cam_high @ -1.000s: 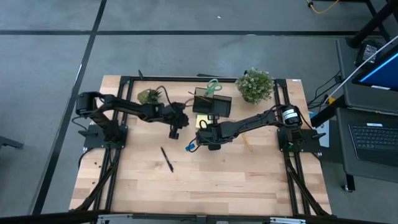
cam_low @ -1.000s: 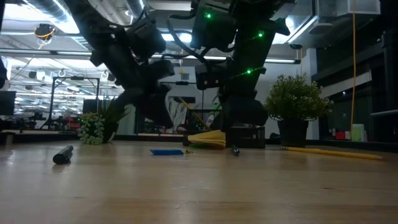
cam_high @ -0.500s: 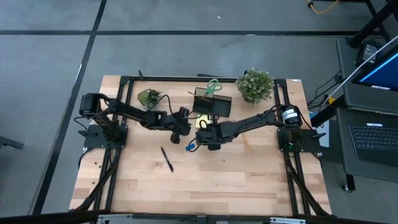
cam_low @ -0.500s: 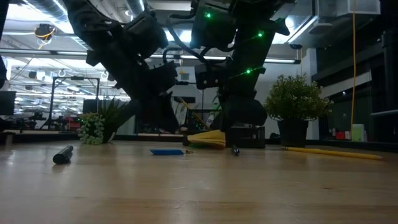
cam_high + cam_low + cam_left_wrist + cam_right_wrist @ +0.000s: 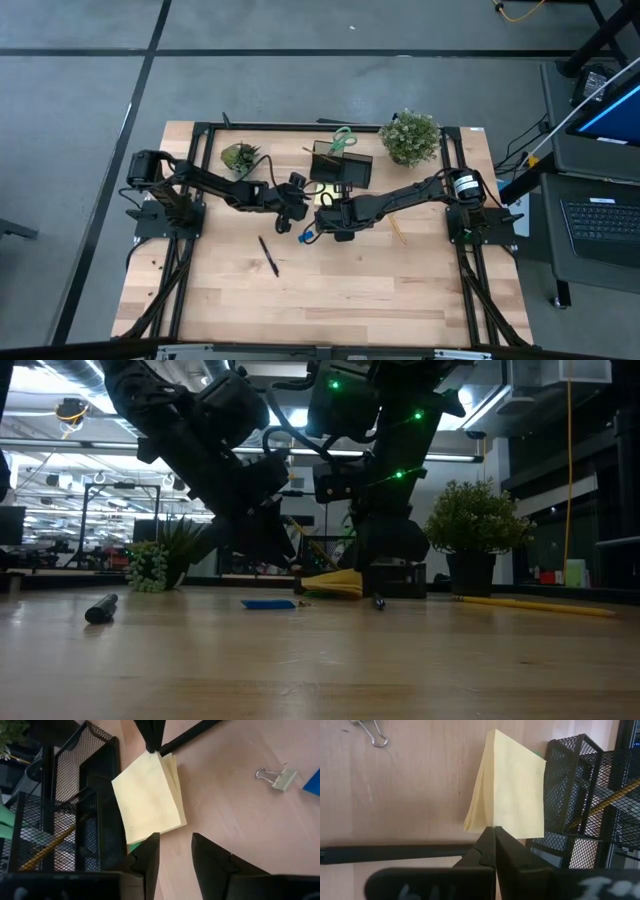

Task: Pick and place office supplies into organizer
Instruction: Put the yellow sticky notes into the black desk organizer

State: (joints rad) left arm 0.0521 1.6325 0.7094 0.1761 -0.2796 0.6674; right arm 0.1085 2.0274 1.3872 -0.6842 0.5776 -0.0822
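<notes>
No writing can be read. On the wooden tabletop (image 5: 330,290), beside the black mesh organizer (image 5: 341,167), a yellow sticky-note pad (image 5: 512,810) is pinched by the closed right gripper (image 5: 492,832). The left gripper (image 5: 173,852) is held open nearby. Grey floor surrounds the tabletop.

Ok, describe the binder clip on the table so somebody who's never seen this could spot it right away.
Start at the black mesh organizer at the table's far edge, then the yellow sticky-note pad held by the right gripper beside it. The binder clip lies farther out on bare wood, next to a blue item; it is the only small thing with wire loop handles.
</notes>
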